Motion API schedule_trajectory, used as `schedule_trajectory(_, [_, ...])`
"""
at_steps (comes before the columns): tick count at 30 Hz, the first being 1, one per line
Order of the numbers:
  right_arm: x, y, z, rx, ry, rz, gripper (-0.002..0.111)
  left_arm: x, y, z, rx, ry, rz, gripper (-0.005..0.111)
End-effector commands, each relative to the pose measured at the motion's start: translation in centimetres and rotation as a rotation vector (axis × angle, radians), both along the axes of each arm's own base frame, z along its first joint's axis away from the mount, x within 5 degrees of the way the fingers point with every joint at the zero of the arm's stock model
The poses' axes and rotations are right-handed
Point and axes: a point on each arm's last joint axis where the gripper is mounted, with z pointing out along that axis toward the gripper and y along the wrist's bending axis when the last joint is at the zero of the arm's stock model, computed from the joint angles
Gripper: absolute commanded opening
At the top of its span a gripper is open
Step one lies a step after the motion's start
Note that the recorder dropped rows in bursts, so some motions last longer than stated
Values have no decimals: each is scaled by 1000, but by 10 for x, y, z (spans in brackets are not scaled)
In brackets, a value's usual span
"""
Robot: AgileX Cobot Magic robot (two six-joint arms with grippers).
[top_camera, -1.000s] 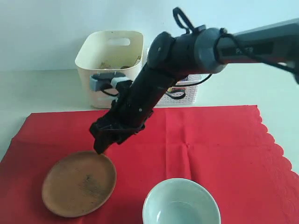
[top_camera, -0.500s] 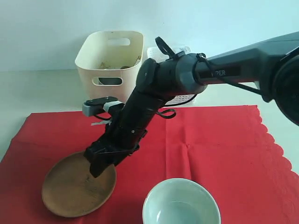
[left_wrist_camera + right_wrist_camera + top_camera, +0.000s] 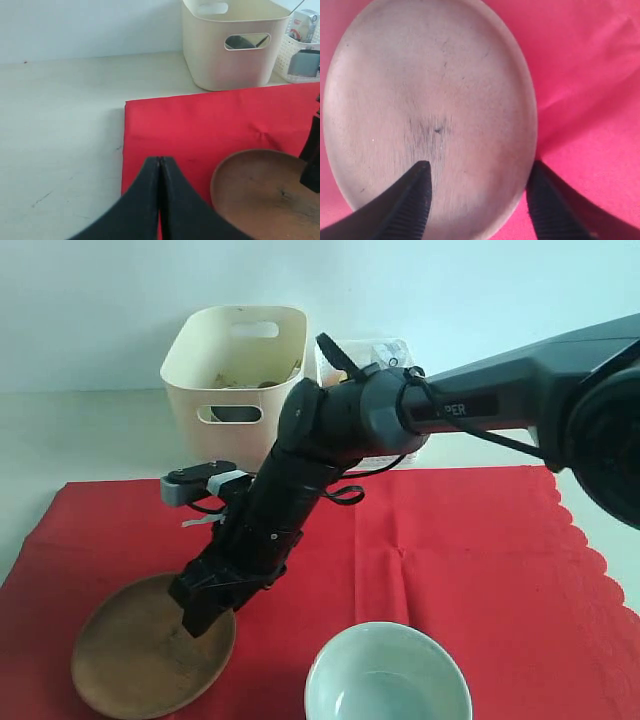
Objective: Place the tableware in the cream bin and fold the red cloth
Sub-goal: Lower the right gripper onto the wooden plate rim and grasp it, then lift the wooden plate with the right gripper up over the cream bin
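My right fingers [image 3: 417, 200] are spread apart and straddle the rim of the round wooden plate [image 3: 130, 665]. On the right wrist camera one finger sits over the plate's inner surface and the other over the red cloth [image 3: 470, 550] just outside the rim. I cannot tell whether either pad is actually touching the wood. The arm reaches across the middle of the exterior view to get there.

My left fingers [image 3: 145, 200] are pressed together with nothing between them. They point over the cloth's side edge, where the red meets the bare tabletop [image 3: 60, 125].

The plate lies on the cloth at its near left part and shows a dark scuff near its centre. The pale green-white bowl [image 3: 388, 675] stands upright on the cloth to the right of the plate, apart from it and partly cut off by the frame.

The cloth is spread flat, with crease lines crossing it and a scalloped edge on the right. The cream bin [image 3: 235, 370] stands upright on the tabletop just beyond the cloth's far edge. Something dark shows through its handle cutout, too small to name. A white lattice basket [image 3: 282, 62] sits just beside the bin.
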Motion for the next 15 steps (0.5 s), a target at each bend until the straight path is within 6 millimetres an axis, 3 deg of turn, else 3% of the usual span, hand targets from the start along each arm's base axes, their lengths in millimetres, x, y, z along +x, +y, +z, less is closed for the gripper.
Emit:
schedule_trajectory(1, [-2,-1,-15,-27,13,19,42,0,0,0,-4,-7,4,0])
schedule_trajectory(7, [-1,-3,-23,-60,-4,39,0,0,0,0,-4,-7,4,0])
schedule_trajectory(11, [0,-5,-21,-74,-30,57,0,0,0,0,-4,-7,4,0])
schedule_trajectory(15, [1,-4,-5,-52,-60,57,0,0,0,0,-4,-7,4,0])
